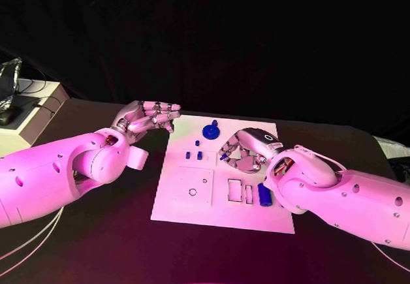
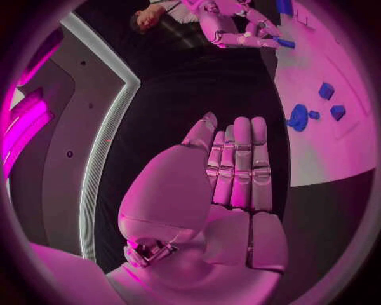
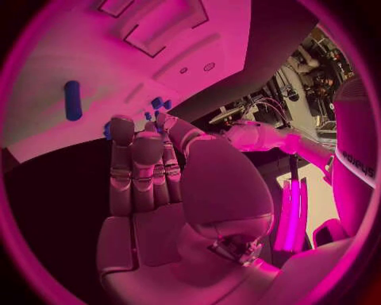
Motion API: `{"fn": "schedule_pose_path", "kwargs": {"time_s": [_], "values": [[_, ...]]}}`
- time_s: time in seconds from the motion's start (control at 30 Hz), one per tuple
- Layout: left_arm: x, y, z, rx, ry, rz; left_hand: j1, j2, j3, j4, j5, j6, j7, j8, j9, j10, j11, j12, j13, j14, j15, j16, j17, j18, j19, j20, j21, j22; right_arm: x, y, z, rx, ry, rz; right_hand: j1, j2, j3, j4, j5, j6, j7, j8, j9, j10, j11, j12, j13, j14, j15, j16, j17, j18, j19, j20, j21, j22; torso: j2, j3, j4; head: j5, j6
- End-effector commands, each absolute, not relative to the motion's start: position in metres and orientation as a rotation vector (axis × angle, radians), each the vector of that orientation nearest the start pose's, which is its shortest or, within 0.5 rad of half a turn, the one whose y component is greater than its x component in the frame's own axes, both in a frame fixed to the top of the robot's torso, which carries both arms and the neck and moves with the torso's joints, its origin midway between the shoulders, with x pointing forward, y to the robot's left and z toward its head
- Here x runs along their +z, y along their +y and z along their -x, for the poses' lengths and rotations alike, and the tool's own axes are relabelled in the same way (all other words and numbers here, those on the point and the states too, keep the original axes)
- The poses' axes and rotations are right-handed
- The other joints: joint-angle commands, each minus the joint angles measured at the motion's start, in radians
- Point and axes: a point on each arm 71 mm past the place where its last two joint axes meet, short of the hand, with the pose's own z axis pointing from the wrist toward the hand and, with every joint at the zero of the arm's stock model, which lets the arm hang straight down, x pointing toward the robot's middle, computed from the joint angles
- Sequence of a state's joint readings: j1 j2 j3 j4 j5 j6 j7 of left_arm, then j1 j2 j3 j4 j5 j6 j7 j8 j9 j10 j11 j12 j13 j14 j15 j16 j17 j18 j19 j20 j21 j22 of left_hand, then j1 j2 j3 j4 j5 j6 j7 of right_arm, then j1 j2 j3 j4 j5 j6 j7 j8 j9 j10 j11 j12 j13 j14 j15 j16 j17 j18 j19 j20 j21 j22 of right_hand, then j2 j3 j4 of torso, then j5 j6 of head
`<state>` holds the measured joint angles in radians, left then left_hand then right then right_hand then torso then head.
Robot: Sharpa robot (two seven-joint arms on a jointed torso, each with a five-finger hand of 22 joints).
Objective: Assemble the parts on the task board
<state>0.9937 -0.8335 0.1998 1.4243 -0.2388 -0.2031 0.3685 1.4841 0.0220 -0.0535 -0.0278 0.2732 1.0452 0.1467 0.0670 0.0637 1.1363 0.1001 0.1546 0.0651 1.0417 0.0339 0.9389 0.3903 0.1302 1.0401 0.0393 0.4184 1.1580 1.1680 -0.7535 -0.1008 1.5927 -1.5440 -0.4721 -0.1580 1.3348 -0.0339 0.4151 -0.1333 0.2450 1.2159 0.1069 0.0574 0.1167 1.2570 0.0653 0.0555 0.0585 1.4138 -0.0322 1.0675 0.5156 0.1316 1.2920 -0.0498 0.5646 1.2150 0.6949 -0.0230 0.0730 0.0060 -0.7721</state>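
Silver fingers of the left hand (image 1: 148,118) were seen held together and nearly straight, raised just off the left edge of the task board (image 1: 183,209); nothing was grasped in them, and in the left wrist view the left hand (image 2: 234,166) was shown flat and empty, fingers side by side over the black table (image 1: 94,245).

Beyond the fingertips of that hand, on the board's far part, a round blue part (image 1: 211,131) was seen, with three small blue parts (image 1: 193,155) nearer the middle of the board, between the two hands. In the left wrist view the round part (image 2: 298,117) lay just beside the small ones (image 2: 326,91).

The right hand (image 1: 246,149) was held over the board's right half, fingers curled downward. A small blue piece (image 1: 225,157) was seen at its fingertips, but whether it was pinched or merely touched could not be told. In the right wrist view the right hand (image 3: 147,159) was shown with fingers together, their tips clear of the blue pieces (image 3: 161,103) on the board.

Behind that hand, near its wrist, a long blue part (image 1: 265,196) lay flat on the board beside pale rectangular recesses (image 1: 234,188); it was seen apart from the hand in the right wrist view (image 3: 73,100).
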Motion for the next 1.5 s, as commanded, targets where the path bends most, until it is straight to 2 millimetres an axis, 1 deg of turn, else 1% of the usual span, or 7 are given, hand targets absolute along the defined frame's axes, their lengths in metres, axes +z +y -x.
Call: {"fn": "schedule_pose_path", "kwargs": {"time_s": [0.03,0.07,0.17,0.27,0.6,1.07,1.5], "values": [[-0.198,0.230,-0.497,-1.557,1.405,1.004,-0.001,-0.001,0.000,-0.004,0.005,-0.002,0.000,-0.001,0.000,-0.004,0.000,-0.006,-0.001,0.003,0.000,-0.007,0.001,-0.009,0.006,-0.001,-0.005,0.001,-0.209,-0.131,-0.450,0.726,1.563,0.298,0.000,0.010,0.003,-0.005,0.004,-0.001,0.008,0.008,-0.001,0.020,-0.012,0.003,0.001,-0.001,-0.007,0.004,-0.001,0.010,0.010,-0.001,-0.019,0.019,-0.001,-0.0028,0.0008,0.009,-0.002],[-0.198,0.230,-0.497,-1.557,1.405,1.004,-0.001,-0.001,0.000,-0.004,0.005,-0.002,0.000,-0.001,0.000,-0.004,0.000,-0.006,-0.001,0.003,0.000,-0.007,0.001,-0.009,0.006,-0.001,-0.005,0.001,-0.213,-0.129,-0.449,0.726,1.566,0.302,0.000,0.010,0.003,-0.005,0.004,-0.001,0.008,0.008,-0.001,0.020,-0.012,0.003,0.001,-0.001,-0.007,0.004,-0.001,0.010,0.010,-0.001,-0.019,0.019,-0.001,-0.0037,0.0010,0.012,-0.004],[-0.198,0.228,-0.497,-1.560,1.407,1.004,-0.002,-0.002,0.000,-0.004,0.004,-0.002,-0.001,0.000,0.000,-0.004,0.000,-0.005,-0.001,0.003,-0.001,-0.007,0.001,-0.010,0.006,-0.001,-0.007,0.001,-0.220,-0.123,-0.447,0.724,1.573,0.313,0.000,0.010,0.004,-0.008,0.005,-0.001,0.008,0.008,-0.001,0.021,-0.012,0.003,0.001,-0.001,-0.007,0.005,-0.002,0.010,0.016,-0.001,-0.032,0.035,0.002,-0.0012,0.0004,0.019,-0.006],[-0.198,0.228,-0.496,-1.560,1.407,1.004,-0.002,-0.002,0.000,-0.004,0.004,-0.002,-0.001,0.000,0.000,-0.004,0.000,-0.005,-0.001,0.003,-0.001,-0.007,0.001,-0.010,0.006,-0.001,-0.007,0.001,-0.225,-0.118,-0.445,0.714,1.576,0.331,-0.001,0.011,0.005,-0.010,0.006,-0.001,0.008,0.008,-0.002,0.021,-0.013,0.003,0.001,-0.001,-0.007,0.005,-0.002,0.011,0.021,-0.001,-0.044,0.047,0.002,-0.0007,0.0008,0.024,-0.011],[-0.198,0.227,-0.496,-1.560,1.412,1.006,-0.002,-0.002,0.000,-0.004,0.004,-0.002,-0.001,0.000,0.000,-0.004,0.000,-0.005,-0.001,0.003,-0.001,-0.007,0.001,-0.010,0.006,-0.001,-0.007,0.001,-0.235,-0.104,-0.438,0.708,1.594,0.387,-0.004,0.010,0.006,-0.014,0.008,0.001,0.007,0.008,-0.003,0.022,-0.013,0.003,0.001,0.000,-0.008,0.007,-0.003,0.011,0.033,-0.001,-0.080,0.079,0.002,-0.0001,0.0011,0.035,-0.026],[-0.198,0.228,-0.496,-1.558,1.415,1.007,-0.003,-0.003,0.001,-0.004,0.004,-0.001,-0.001,0.000,0.000,-0.007,0.000,-0.002,-0.001,0.003,0.000,-0.007,0.001,-0.009,0.007,-0.001,-0.011,0.004,-0.242,-0.095,-0.430,0.721,1.628,0.421,-0.005,0.012,0.005,-0.015,0.007,0.001,0.007,0.008,-0.004,0.022,-0.013,0.003,0.001,-0.002,-0.008,0.007,-0.005,0.011,0.049,-0.001,-0.122,0.116,0.002,0.0001,-0.0004,0.045,-0.040],[-0.198,0.228,-0.496,-1.558,1.417,1.008,-0.005,-0.003,0.001,-0.004,0.004,-0.001,-0.001,0.000,0.000,-0.009,0.001,-0.002,-0.001,0.003,0.000,-0.007,0.001,-0.009,0.009,0.000,-0.014,0.005,-0.245,-0.093,-0.429,0.717,1.638,0.432,-0.004,0.011,0.006,-0.016,0.008,0.000,0.008,0.008,-0.004,0.021,-0.012,0.003,0.001,-0.001,-0.007,0.007,-0.005,0.011,0.051,-0.001,-0.129,0.119,0.001,-0.0006,0.0005,0.045,-0.047]]}}
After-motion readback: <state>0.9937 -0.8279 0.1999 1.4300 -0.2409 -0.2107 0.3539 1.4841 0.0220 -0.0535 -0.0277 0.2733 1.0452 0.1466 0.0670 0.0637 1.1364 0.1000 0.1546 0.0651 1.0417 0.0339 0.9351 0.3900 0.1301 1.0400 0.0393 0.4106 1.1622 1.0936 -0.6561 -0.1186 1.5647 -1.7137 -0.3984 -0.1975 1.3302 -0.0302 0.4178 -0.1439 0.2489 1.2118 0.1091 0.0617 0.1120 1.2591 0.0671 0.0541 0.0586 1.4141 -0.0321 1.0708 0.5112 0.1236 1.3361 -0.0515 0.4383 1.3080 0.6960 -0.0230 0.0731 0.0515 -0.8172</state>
